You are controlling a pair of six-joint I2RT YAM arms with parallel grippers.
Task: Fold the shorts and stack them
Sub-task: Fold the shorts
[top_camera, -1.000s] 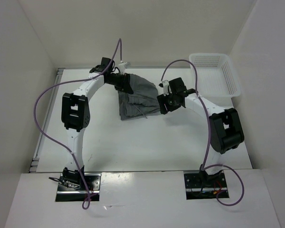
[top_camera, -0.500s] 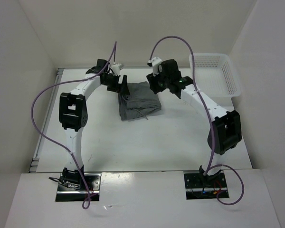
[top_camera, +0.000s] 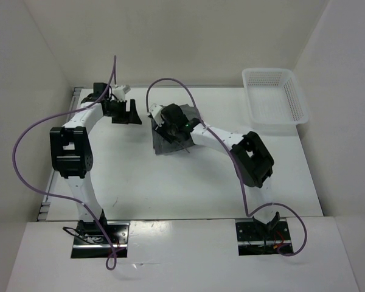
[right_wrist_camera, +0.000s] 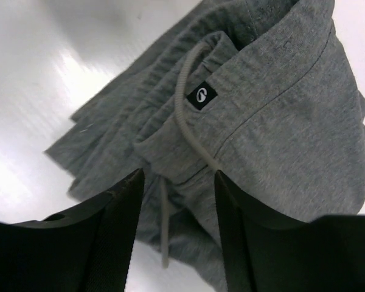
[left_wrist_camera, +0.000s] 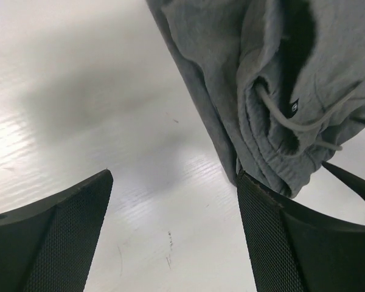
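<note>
A: Quick status. Where are the shorts [top_camera: 164, 146] sitting?

B: They're lying on the table [top_camera: 170, 188], far-centre, bunched into a compact grey bundle. The white basket [top_camera: 248, 100] is sitting well apart, at the far right corner.

A: Is the L arm doing anything?

B: The left gripper [left_wrist_camera: 173, 181] is hanging just left of the bundle with its jaws spread wide. It's gripping nothing, and only bare tabletop is showing between the fingers. The cloth edge is lying near the right-hand finger.

A: And the R arm?

B: The right gripper [right_wrist_camera: 177, 176] is hovering right over the waistband end. Its jaws are standing partly apart, w/ the drawstring [right_wrist_camera: 181, 115] trailing down between them. It isn't clamping anything as far as I'm seeing. Whether the tips are touching the fabric is hard to call, since the wrist cam is too close.

A: So the fold is done?

B: Mostly, I'm judging. Layers are showing stacked along the left edge in the right wrist view, so it's looking doubled over at least once. It's untidy, though: the waistband is puckering around the little black logo tag [right_wrist_camera: 201, 95], and the edges aren't lining up.

A: What's left, then?

B: Prob. some tidying or one more fold, then placing it. I'm seeing only this one pair, so there's no stack yet.
</note>
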